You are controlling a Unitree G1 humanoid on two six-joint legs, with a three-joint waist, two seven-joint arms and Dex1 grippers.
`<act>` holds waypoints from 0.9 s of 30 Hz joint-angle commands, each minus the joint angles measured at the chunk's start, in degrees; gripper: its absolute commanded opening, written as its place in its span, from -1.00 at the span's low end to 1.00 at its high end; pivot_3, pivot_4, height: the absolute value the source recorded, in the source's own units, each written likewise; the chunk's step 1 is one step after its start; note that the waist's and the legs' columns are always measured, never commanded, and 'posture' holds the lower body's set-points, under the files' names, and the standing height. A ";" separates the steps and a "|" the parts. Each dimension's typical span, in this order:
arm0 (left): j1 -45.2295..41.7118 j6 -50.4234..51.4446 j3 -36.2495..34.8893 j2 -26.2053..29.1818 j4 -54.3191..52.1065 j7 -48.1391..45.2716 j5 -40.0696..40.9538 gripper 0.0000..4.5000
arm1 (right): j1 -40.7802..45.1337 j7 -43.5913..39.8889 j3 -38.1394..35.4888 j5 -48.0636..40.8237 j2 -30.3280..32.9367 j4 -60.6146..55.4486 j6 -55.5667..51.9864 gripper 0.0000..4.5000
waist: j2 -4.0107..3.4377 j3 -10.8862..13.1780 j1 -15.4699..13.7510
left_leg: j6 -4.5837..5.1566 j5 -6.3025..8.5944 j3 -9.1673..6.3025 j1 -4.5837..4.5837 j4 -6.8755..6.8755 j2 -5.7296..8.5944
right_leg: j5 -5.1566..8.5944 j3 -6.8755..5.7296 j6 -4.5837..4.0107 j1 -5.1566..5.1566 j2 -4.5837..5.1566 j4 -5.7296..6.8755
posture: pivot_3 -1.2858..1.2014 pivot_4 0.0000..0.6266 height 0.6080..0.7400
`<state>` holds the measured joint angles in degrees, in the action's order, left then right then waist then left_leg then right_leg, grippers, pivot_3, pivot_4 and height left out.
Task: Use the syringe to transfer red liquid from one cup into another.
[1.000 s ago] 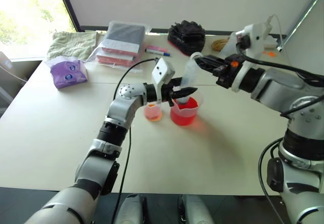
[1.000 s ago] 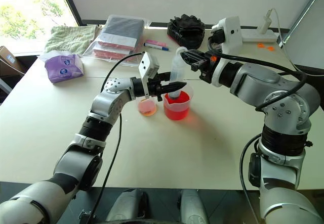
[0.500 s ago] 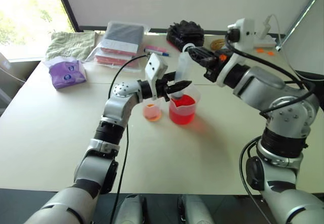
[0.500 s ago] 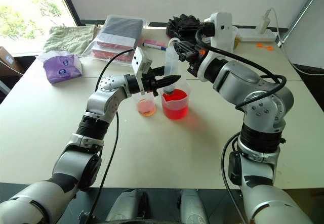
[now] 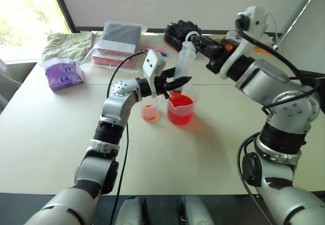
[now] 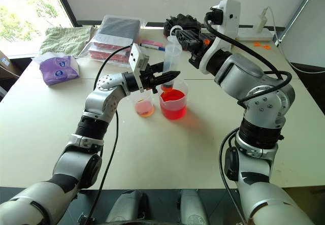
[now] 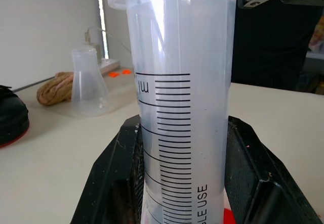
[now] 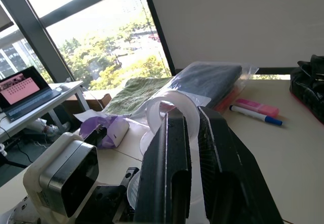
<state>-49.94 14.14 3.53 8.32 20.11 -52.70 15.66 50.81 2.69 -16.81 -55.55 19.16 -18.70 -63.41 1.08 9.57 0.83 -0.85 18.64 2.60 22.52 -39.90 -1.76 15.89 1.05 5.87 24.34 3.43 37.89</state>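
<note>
Both grippers, left (image 6: 163, 76) on the barrel and right (image 6: 184, 38) on the plunger, clamp the syringe (image 6: 171, 58) (light, slippery plastic) above the red cup (image 6: 173, 104), with the small cup (image 6: 144, 107) at its nine o'clock.

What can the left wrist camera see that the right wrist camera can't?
Left wrist view alone: the black scale lines printed on the syringe barrel, a clear flask and a coil of rope.

Right wrist view alone: a purple packet, a green towel, a blue-capped pen and a laptop.

Both: the syringe, clamped between black fingers, and the pale table.
</note>
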 commanded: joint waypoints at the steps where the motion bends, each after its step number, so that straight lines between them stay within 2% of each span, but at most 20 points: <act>1: 0.71 -0.59 4.37 -1.54 -2.07 -3.00 -0.18 -0.32 | 5.33 0.84 -4.62 -0.89 0.09 -1.34 6.54 -0.98 | 0.00 0.00 -0.01 | 0.00 0.00 0.00 0.00 0.00 0.00 | 0.00 0.00 0.00 0.00 0.00 0.00 | 0.03 -0.52 1.00; 27: 1.93 2.38 4.98 -2.71 -4.70 -3.77 2.66 -0.32 | 4.45 0.28 -4.54 -4.84 2.34 -2.69 4.80 -0.98 | 0.00 0.00 -0.09 | 0.00 0.00 0.00 0.02 0.03 -0.04 | 0.00 0.00 0.00 0.00 0.03 -0.05 | 0.03 -0.52 1.00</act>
<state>-49.02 16.17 3.50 7.30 17.84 -52.72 18.13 51.92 2.58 -18.26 -59.39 21.31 -18.84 -63.39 1.07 9.57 0.74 -0.84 18.64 2.60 22.54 -39.87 -1.80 15.89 1.05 5.87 24.34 3.46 37.83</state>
